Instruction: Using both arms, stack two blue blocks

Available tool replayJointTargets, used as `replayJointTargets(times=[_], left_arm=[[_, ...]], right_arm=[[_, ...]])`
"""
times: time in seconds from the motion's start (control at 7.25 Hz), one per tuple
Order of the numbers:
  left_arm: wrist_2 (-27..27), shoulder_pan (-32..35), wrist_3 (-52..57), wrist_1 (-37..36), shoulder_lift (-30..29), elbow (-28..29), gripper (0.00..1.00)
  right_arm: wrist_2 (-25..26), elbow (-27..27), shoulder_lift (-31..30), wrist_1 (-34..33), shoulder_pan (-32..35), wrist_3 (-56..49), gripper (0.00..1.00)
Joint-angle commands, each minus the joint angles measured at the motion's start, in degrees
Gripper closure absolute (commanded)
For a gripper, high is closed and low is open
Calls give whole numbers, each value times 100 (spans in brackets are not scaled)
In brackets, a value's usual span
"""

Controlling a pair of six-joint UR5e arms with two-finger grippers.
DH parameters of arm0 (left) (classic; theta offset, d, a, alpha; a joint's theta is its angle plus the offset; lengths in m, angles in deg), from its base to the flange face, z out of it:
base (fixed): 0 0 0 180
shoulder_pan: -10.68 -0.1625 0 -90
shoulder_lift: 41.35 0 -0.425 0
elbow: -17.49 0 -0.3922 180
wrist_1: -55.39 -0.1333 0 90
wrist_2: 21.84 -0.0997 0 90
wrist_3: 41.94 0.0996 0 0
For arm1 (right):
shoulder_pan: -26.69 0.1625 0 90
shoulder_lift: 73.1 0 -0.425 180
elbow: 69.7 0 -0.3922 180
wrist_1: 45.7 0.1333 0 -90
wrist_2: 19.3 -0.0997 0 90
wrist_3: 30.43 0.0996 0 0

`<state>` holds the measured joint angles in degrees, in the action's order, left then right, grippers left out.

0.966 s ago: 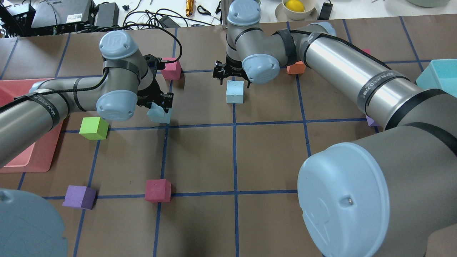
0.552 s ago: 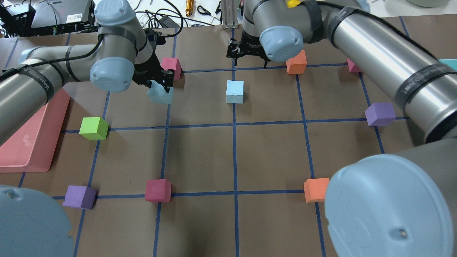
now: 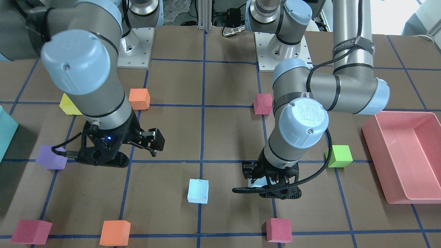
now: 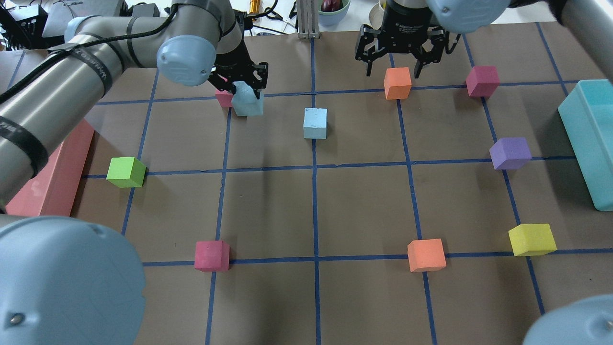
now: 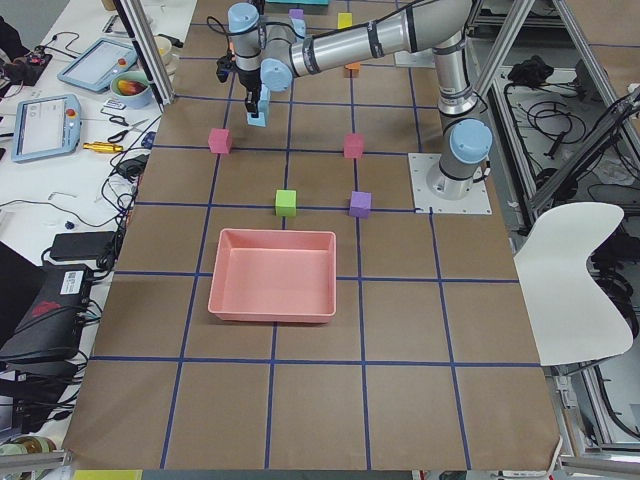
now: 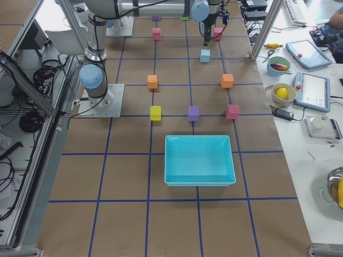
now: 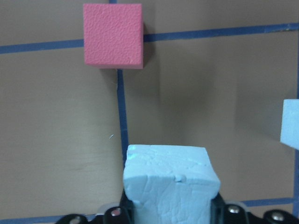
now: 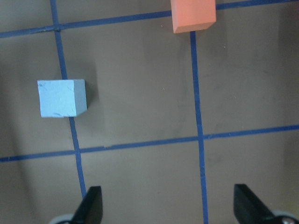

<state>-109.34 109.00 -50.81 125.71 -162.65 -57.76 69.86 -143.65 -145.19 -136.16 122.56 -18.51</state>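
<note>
My left gripper is shut on one pale blue block and holds it above the table, left of the centre line. The block fills the bottom of the left wrist view. The other blue block rests on the table to its right; it also shows in the front view and in the right wrist view. My right gripper is open and empty, raised at the far side above an orange block. It also shows in the right wrist view.
A crimson block sits just behind the held block. More cubes lie around: crimson, purple, green, yellow, orange, crimson. A teal bin stands right, a pink tray left.
My left gripper has carried its blue block up, away and to the right, toward the resting blue block. My right gripper has drawn back from that block to the far right, over the orange block.
</note>
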Motion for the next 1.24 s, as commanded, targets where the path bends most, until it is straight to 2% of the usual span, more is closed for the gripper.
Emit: replayJointTargets(times=[0.0, 0.28, 0.83, 1.1], left_arm=[[75, 502, -693, 200, -463, 703, 100], [31, 941, -1062, 245, -578, 731, 100], [40, 987, -1012, 88, -894, 766, 100], [31, 987, -1012, 61, -930, 941, 100]], right_arm=[[-22, -83, -593, 582, -200, -443, 0], [4, -372, -762, 573, -209, -576, 0], [65, -567, -851, 521, -261, -814, 0], [66, -462, -903, 415, -261, -832, 0]])
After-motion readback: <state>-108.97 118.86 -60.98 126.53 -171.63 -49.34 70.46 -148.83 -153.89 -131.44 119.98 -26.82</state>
